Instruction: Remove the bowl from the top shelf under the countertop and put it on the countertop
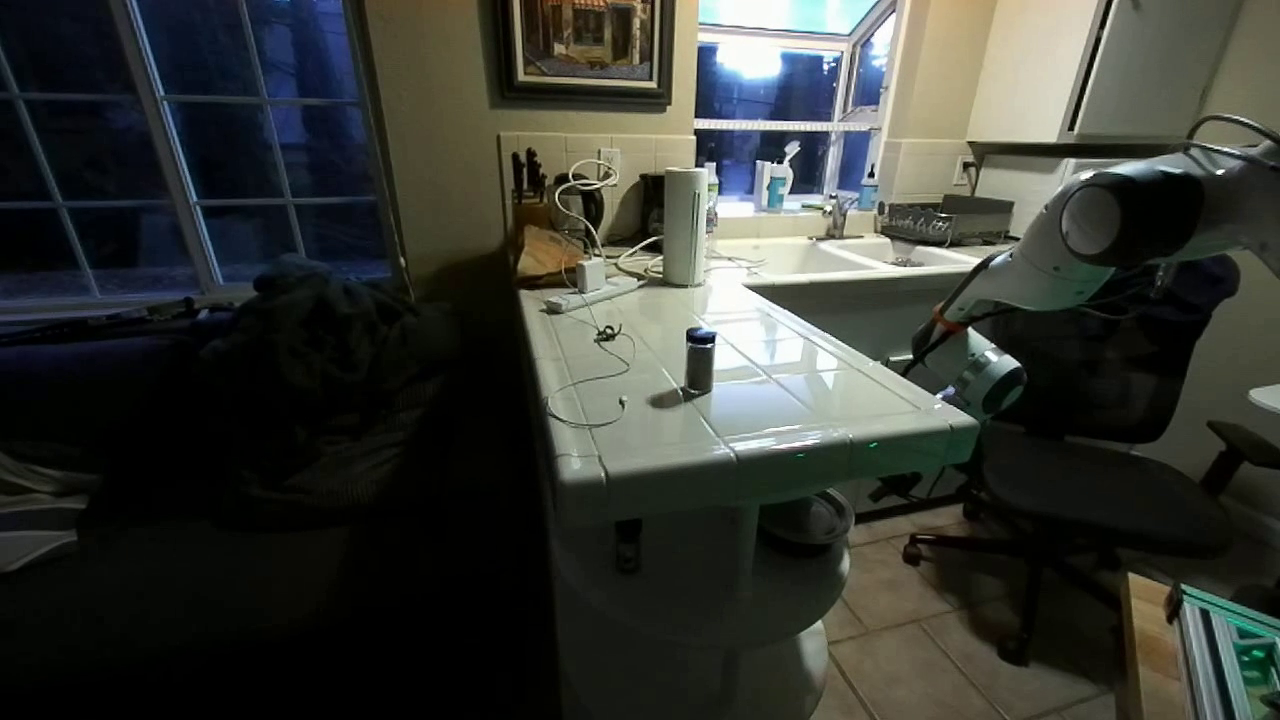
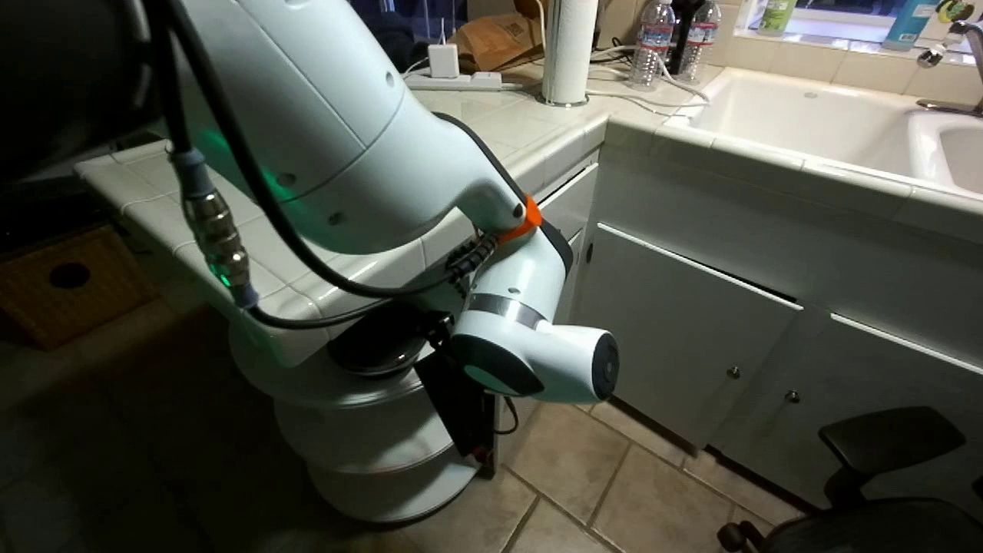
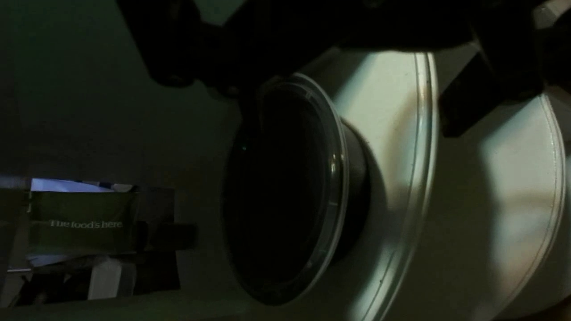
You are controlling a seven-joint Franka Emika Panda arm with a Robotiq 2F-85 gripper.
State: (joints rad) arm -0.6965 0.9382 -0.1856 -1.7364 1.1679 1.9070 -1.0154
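A bowl (image 3: 290, 191) sits on the top shelf (image 2: 326, 390) beneath the countertop (image 2: 146, 184), at nine o'clock from the robot's wrist (image 2: 549, 353) in an exterior view. In the wrist view the gripper (image 3: 345, 118) hangs at the bowl's twelve o'clock, jaws wide apart; contact is unclear.

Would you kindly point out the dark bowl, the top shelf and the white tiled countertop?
Dark bowl (image 3: 285, 191), wrist view: middle of its top.
Top shelf (image 3: 387, 102), wrist view: its pale upper surface.
White tiled countertop (image 1: 790, 388), in an exterior view: bare glossy tile.
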